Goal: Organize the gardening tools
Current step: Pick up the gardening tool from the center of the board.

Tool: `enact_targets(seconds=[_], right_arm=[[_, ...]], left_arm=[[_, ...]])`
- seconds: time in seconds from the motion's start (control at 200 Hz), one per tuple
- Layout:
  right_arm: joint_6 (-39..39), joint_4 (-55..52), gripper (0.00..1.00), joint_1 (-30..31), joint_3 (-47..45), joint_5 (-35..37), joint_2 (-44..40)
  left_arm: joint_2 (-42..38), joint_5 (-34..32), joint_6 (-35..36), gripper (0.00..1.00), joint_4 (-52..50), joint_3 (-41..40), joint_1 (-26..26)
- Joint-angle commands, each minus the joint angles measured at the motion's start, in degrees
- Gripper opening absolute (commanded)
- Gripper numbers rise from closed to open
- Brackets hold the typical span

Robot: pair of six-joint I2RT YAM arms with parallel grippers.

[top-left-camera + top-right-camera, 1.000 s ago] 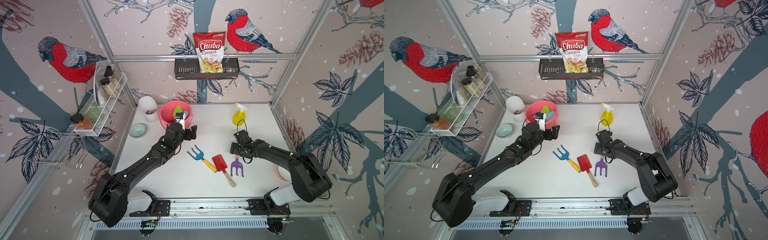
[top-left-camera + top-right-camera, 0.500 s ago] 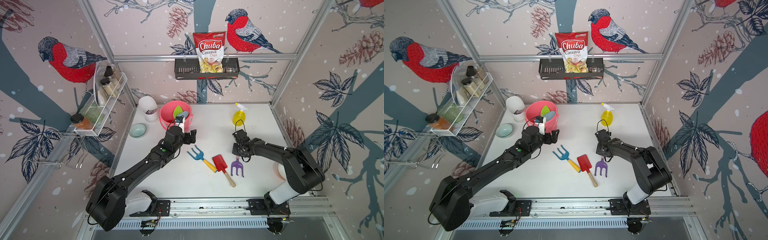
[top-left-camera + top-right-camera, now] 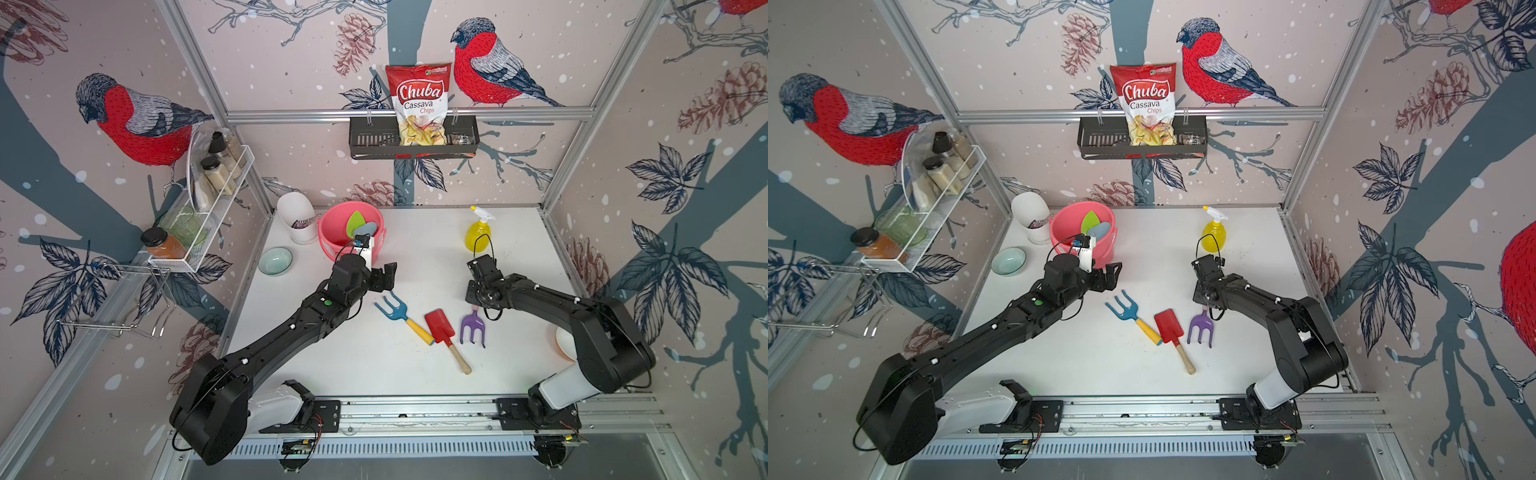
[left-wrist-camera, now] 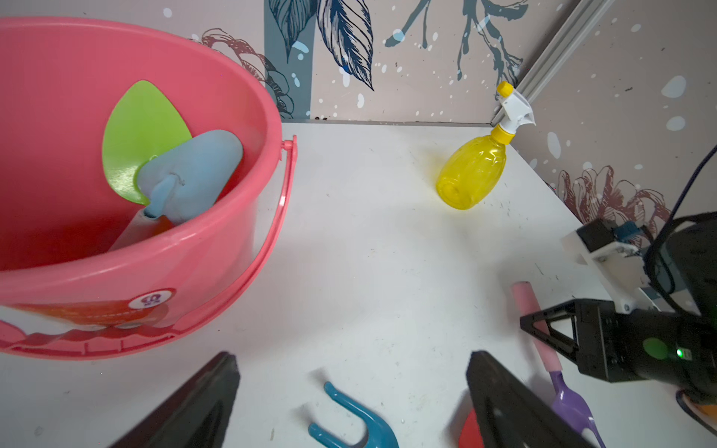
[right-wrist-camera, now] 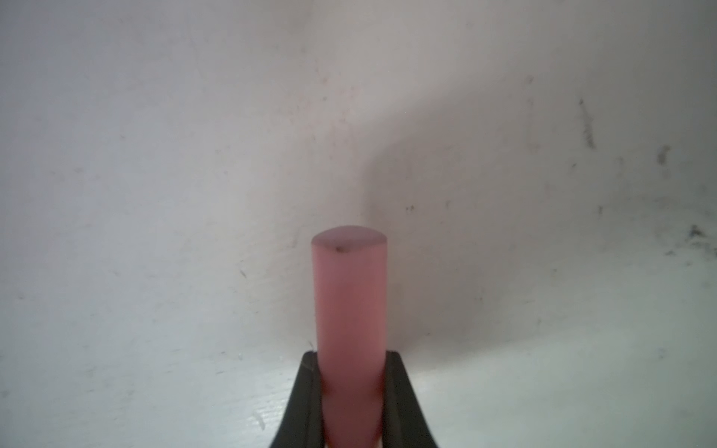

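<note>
The white tabletop (image 3: 415,257) carries everything. Over it the left gripper (image 3: 385,277) hangs with its jaws spread wide and nothing between them, just in front of the round pink plastic bucket (image 3: 334,226) at the back. The right gripper (image 5: 351,360) is clenched on the pink handle of the purple-headed toy fork (image 3: 473,328), whose tines rest mid-table (whether the handle is off the surface I cannot tell). The translucent yellow spray bottle (image 3: 478,237) stands upright near the back, to the right. The red shovel with a wooden handle (image 3: 440,326) lies between the purple fork and the blue fork with a yellow handle (image 3: 397,311). Inside the bucket, the green plastic trowel (image 3: 354,220) and the light-blue trowel (image 3: 368,227) lean together, blades up.
</note>
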Motion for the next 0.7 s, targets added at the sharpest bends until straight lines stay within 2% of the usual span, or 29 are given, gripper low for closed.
enact_targets(seconds=[0.0,0.19,0.39,0.53,0.695], right_arm=[[0.47,-2.91,0.0,1.4,2.59,4.46,-2.66],[0.29,-6.58,0.0,7.76,8.8,9.22,-7.51],[1.14,-8.51,0.0,16.27,15.49,15.8,-9.45],[2.25,-8.78,0.0,21.51,19.13,20.73,-9.36],[4.07,-7.33,0.0,23.88,21.43,23.17,-8.96]], left_arm=[[0.07,5.5,2.38,0.95,-0.14,1.09,-0.8],[0.82,16.09,5.54,0.92,-1.8,2.95,-1.9],[2.27,23.22,7.1,0.84,-5.09,4.59,-2.66],[1.71,28.05,6.41,0.81,-2.41,2.46,-2.69],[0.47,33.61,5.5,0.79,0.7,0.57,-3.6]])
